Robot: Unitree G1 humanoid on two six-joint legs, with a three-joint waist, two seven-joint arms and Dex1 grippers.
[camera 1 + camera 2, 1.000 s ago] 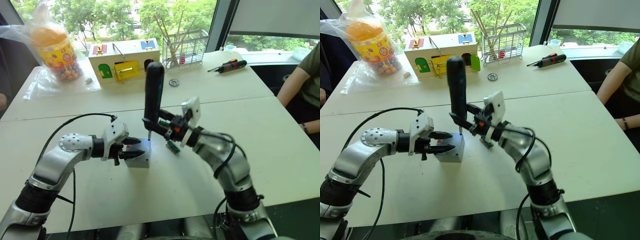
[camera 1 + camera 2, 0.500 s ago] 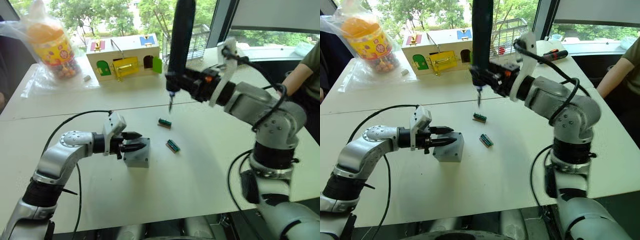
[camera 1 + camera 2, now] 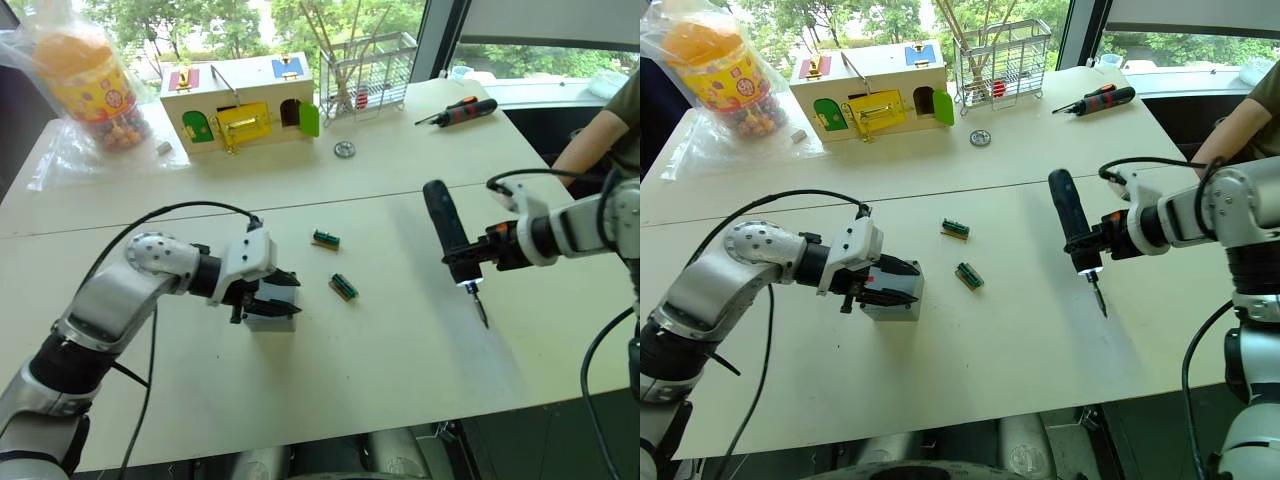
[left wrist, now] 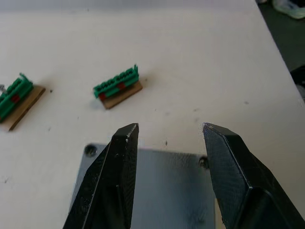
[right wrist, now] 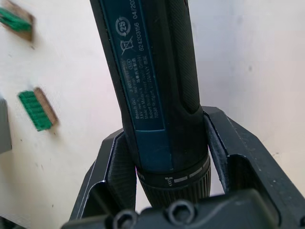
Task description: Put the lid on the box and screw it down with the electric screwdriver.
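While the lidded grey box (image 3: pixel 892 296) stands free beneath the parted fingers of the left gripper (image 3: pixel 902 281), the electric screwdriver (image 3: pixel 1073 233) is kept clamped in the right gripper (image 3: pixel 1102 240), well apart from the box, apparently to be set aside.

Strong daylight floods in from the windows (image 3: pixel 250 20) at 12 o'clock, where the trees outside wash out pale. The white table (image 3: pixel 400 380) reflects it evenly, with soft, short shadows falling toward 6 o'clock beneath the arms and the electric screwdriver (image 3: pixel 447 232). Straight table edges bow slightly toward the frame corners. In the right wrist view the screwdriver's printed label is sharp while the green connectors (image 5: pixel 37 110) behind it are blurred.
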